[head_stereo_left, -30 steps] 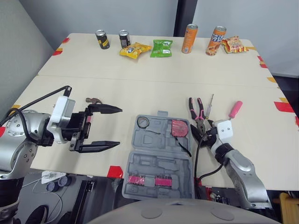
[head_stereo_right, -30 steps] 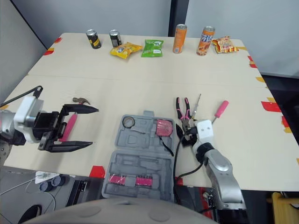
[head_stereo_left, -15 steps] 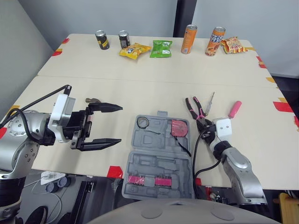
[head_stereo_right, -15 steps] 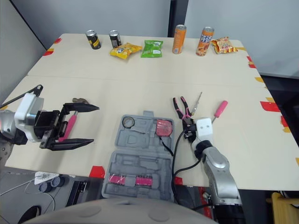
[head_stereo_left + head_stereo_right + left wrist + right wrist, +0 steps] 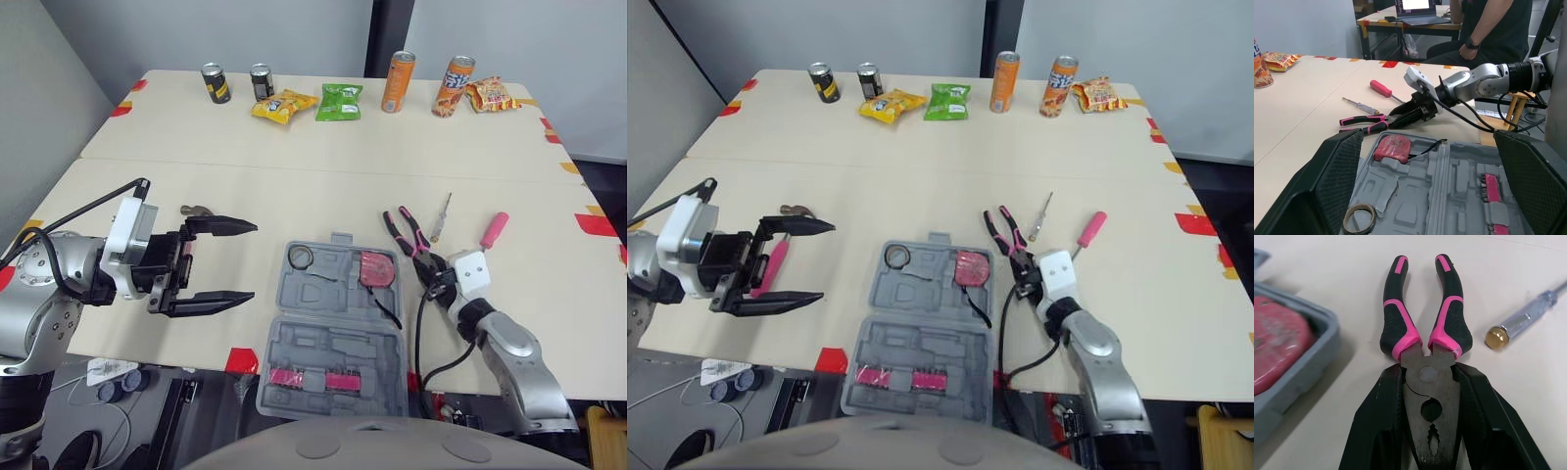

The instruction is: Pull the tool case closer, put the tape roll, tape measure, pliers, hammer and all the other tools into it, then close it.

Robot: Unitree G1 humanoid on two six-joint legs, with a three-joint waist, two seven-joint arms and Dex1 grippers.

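Here, one open tool case lies at the near edge of the table, with one tape roll and one tape measure in its tray. To its right lie one pair of pliers and two screwdrivers, to its left one hammer, and along the far side four cans and three snack bags. The right gripper pinches the pliers' head, their long axis running away from the robot and slightly left, handles foremost; the left gripper hangs spread wide left of the case.
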